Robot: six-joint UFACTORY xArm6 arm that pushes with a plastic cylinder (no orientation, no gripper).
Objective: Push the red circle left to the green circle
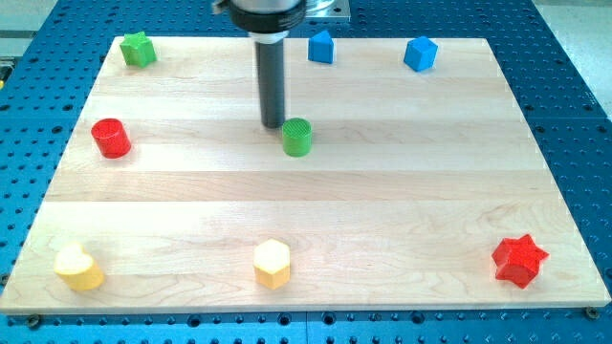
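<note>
The red circle (pixel 111 138) stands near the board's left edge, a little above mid-height. The green circle (pixel 297 137) stands near the board's centre, far to the red circle's right. My tip (pixel 273 126) is just to the upper left of the green circle, very close to it; I cannot tell if they touch. The tip is far to the right of the red circle.
A green star (pixel 139 49) is at the top left. A blue block (pixel 321 46) and a blue cube (pixel 420 53) are along the top. A yellow heart (pixel 77 267), a yellow hexagon (pixel 272 263) and a red star (pixel 519 260) are along the bottom of the wooden board (pixel 382 201).
</note>
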